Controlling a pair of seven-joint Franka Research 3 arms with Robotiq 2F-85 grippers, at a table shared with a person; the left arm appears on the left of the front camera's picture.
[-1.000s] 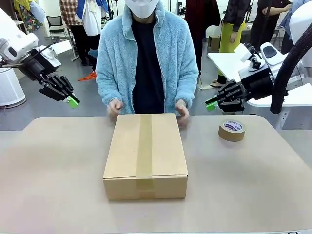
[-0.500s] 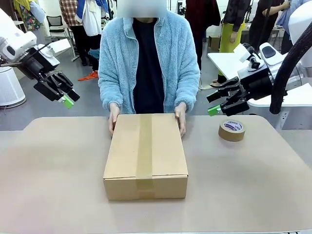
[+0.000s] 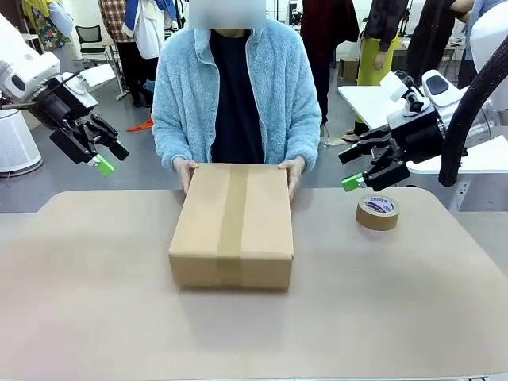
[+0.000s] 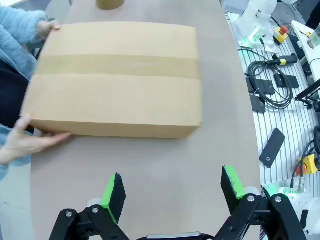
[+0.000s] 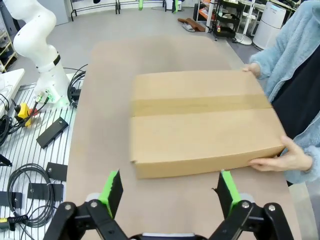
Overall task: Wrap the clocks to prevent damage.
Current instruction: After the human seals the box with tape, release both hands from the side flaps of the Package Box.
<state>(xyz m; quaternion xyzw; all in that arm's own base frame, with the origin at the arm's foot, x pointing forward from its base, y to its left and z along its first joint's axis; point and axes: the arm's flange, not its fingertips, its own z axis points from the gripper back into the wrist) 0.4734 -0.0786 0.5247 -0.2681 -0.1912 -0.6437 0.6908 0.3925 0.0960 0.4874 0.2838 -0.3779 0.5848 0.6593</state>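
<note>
A taped cardboard box (image 3: 232, 225) sits mid-desk (image 3: 95, 302), its far end lifted by the person's hands (image 3: 292, 170). Left gripper (image 3: 101, 157) hovers well left of the box, right gripper (image 3: 359, 168) well right; both spread wide, empty. Tape roll (image 3: 377, 212) lies right of the box.

Grey floor (image 3: 143, 163), perhaps clothes racks behind

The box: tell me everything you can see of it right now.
The box is plain brown cardboard, flat and rectangular, shut, with a strip of brown tape running down the middle of its top. It sits mid-table, its far end tipped up a little. The person's hands grip its two far corners. Both grippers, left and right, hang open and apart from it. A tape roll lies apart on the robot's right.
</note>
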